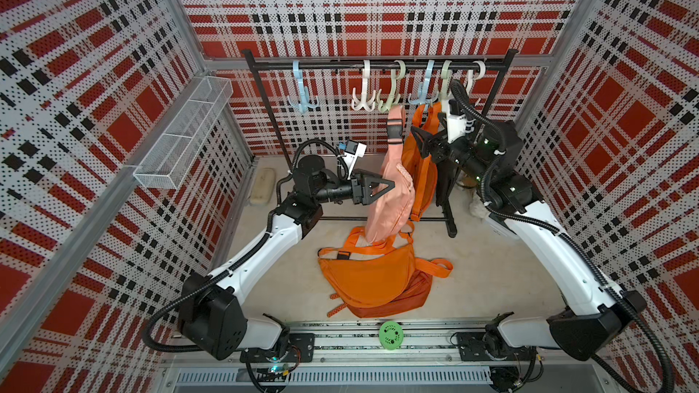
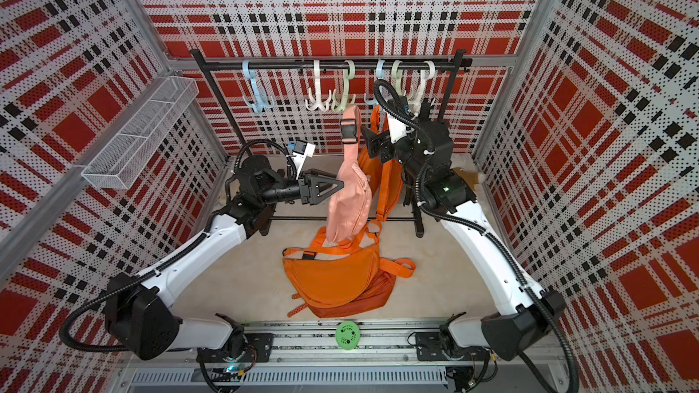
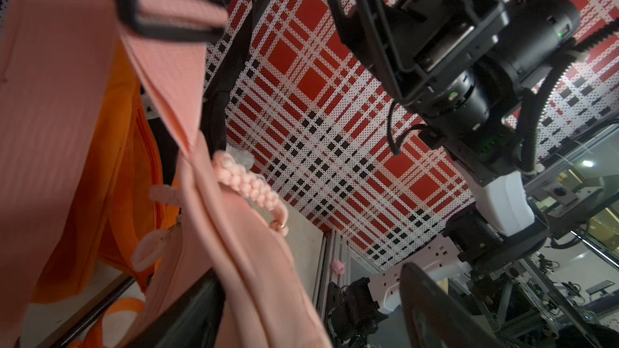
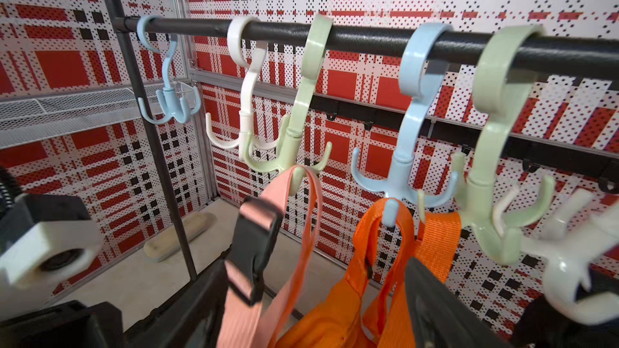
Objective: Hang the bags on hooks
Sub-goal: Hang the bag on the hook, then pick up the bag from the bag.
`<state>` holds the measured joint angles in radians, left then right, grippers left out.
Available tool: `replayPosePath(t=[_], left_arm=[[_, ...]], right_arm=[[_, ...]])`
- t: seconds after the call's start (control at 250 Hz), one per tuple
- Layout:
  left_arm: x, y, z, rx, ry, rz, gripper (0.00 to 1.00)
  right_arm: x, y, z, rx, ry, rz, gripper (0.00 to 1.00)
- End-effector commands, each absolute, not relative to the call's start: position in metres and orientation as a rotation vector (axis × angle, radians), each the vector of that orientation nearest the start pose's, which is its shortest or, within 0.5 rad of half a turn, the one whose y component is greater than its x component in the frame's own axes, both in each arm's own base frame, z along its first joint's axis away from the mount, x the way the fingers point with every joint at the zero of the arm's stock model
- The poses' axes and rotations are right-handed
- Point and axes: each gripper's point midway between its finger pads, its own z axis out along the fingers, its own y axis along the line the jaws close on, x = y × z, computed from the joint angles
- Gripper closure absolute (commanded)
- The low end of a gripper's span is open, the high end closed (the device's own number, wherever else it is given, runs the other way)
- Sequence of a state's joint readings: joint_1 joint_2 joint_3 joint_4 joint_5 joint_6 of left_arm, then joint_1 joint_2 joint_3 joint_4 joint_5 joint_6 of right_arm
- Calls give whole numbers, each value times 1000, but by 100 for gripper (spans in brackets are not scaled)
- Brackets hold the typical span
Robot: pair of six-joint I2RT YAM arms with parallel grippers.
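Pink fabric waist bag [image 1: 389,202] hangs by strap on pale green plastic hook [image 4: 287,157]. Left tool [image 1: 384,187], right tool [image 1: 421,141]: both spread.

The black tubular metal rack [image 1: 378,65] stands at the rear of the beige table [image 1: 491,277]. The pink fabric waist bag [image 1: 391,198] hangs by its strap from the pale green plastic hook [image 4: 294,148], third from the left on the rail. The orange hanging fabric bag [image 1: 420,168] hangs from the pale blue plastic hook [image 4: 402,175], next to the right, behind the pink bag. My left gripper [image 1: 389,187] sits just left of the pink bag. My right gripper [image 1: 418,141] sits right of its strap. Before the rack, the orange crescent waist bag [image 1: 363,277] lies on the rust-orange fabric bag [image 1: 408,296].
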<state>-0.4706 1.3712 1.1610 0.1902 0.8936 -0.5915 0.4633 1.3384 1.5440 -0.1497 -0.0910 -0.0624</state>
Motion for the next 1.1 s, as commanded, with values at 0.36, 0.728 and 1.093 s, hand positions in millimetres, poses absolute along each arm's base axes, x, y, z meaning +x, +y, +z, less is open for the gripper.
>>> replayPosePath(t=[0.36, 0.728, 1.093], left_arm=[[277, -254, 363, 604, 1770, -1070, 9], [295, -152, 301, 52, 1779, -990, 8], [284, -91, 267, -240, 1701, -1044, 8]], right_arm=[[336, 205, 457, -471, 1509, 432, 11], [284, 267, 329, -870, 1796, 390, 2], [199, 296, 226, -1261, 2062, 443, 0]])
